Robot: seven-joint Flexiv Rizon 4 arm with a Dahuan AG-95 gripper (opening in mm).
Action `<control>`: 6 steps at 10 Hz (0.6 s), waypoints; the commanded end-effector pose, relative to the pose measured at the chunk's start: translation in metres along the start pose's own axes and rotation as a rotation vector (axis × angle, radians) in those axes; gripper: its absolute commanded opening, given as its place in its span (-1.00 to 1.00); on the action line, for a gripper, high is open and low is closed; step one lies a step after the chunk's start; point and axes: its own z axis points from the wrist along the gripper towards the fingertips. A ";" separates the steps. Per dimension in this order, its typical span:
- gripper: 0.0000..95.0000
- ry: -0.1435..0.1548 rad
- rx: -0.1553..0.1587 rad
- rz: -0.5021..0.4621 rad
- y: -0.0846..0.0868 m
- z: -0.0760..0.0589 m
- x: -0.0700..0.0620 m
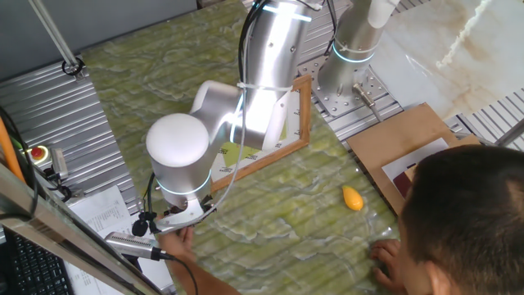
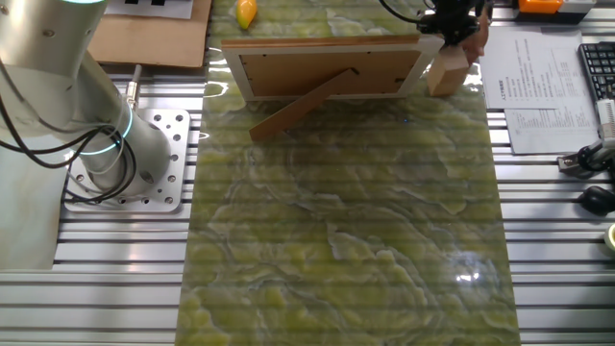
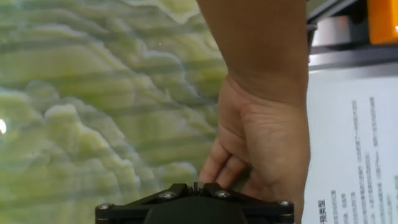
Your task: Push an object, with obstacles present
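The pale tan wooden block point(image 2: 448, 70) stands on the green marbled mat point(image 2: 346, 221), just beside the right end of the wooden picture frame point(image 2: 327, 69), which stands upright on its prop. My gripper point(image 2: 450, 29) hangs just above the block, and its jaws look closed together in the hand view point(image 3: 196, 185). A person's hand point(image 3: 264, 130) reaches in right in front of the gripper and hides the block in that view. In the one fixed view the arm covers much of the frame point(image 1: 291, 139) and the block. The orange-yellow teardrop piece point(image 1: 353, 197) lies apart on the mat.
A person's head point(image 1: 471, 217) and other hand point(image 1: 386, 256) are at the mat's edge. A cardboard sheet point(image 1: 401, 143) lies beside the robot base point(image 2: 135, 163). Papers point(image 2: 543, 91) and a keyboard point(image 2: 598, 67) lie next to the mat.
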 end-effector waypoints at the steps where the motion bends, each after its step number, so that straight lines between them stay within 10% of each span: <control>1: -1.00 0.001 0.004 -0.010 0.000 0.001 0.000; 6: -1.00 0.024 0.004 -0.088 -0.002 0.009 0.003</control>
